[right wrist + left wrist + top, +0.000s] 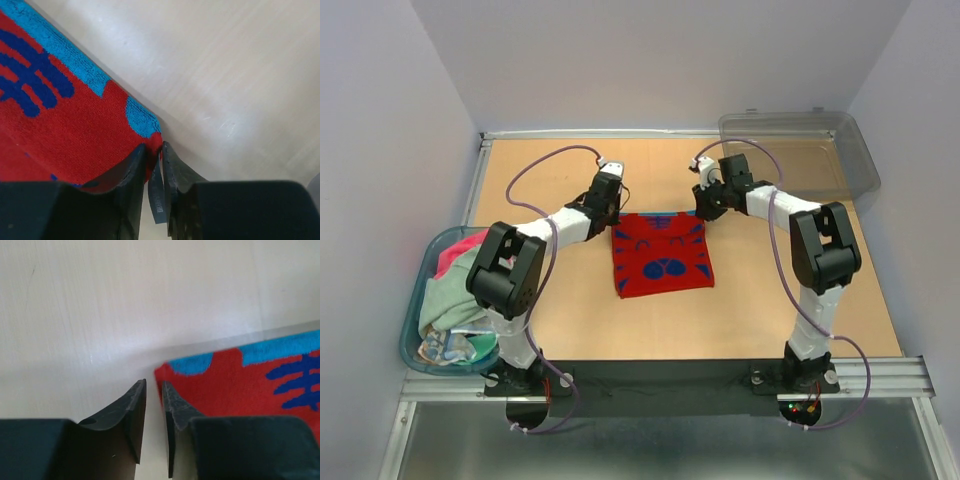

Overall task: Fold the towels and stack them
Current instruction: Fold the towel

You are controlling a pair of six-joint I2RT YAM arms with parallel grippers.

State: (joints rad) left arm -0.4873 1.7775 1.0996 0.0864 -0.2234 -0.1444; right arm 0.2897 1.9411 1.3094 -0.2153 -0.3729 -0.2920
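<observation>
Bench [770, 300] carries 1 towel [660, 255]; left tool [153, 385] and right tool [154, 146] at its far corners, jaws slightly apart.

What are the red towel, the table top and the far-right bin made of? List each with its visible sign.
The red towel looks like terry cloth, matte: a fuzzy looped pile shows in the wrist views. The table top seems to be wood or laminate, smooth and tan, with faint grain. The bin is likely clear grey plastic, glossy: the table shows through it.

2 white arms [565, 222], black joints, purple cables [560, 149], black left claw [154, 390].
</observation>
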